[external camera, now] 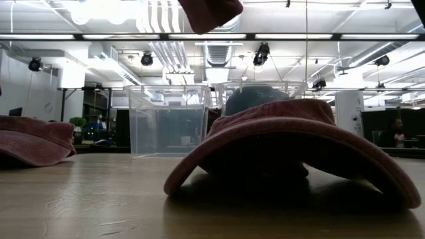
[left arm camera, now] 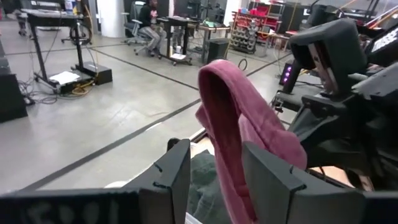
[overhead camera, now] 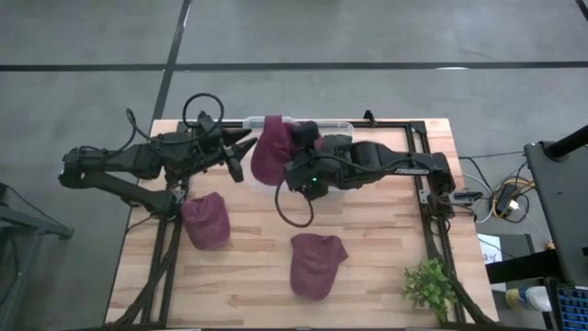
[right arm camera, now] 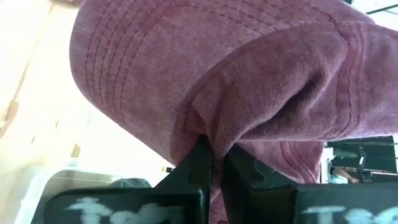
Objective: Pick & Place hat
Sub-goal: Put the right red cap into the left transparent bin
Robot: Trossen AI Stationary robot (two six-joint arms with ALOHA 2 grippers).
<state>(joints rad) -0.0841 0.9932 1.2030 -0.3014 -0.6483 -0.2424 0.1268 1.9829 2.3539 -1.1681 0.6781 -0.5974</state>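
A maroon hat hangs in the air from my right gripper, above the left side of a clear plastic bin. The low view shows only its lower edge at the top. My right gripper is shut on it. My left gripper is open just to the hat's left. In the left wrist view its fingers stand on either side of the hanging hat. I cannot tell whether they touch it. My right gripper pinches a bunched fold of the hat's cloth between its two fingers, several layers together. The hat is lifted clear of the table and droops from the hold, its brim spreading away from the fingers.
Two more maroon hats lie on the wooden table, one at the left and one near the middle front. The clear bin stands at the far edge with something grey in it. A small plant stands at the near right corner.
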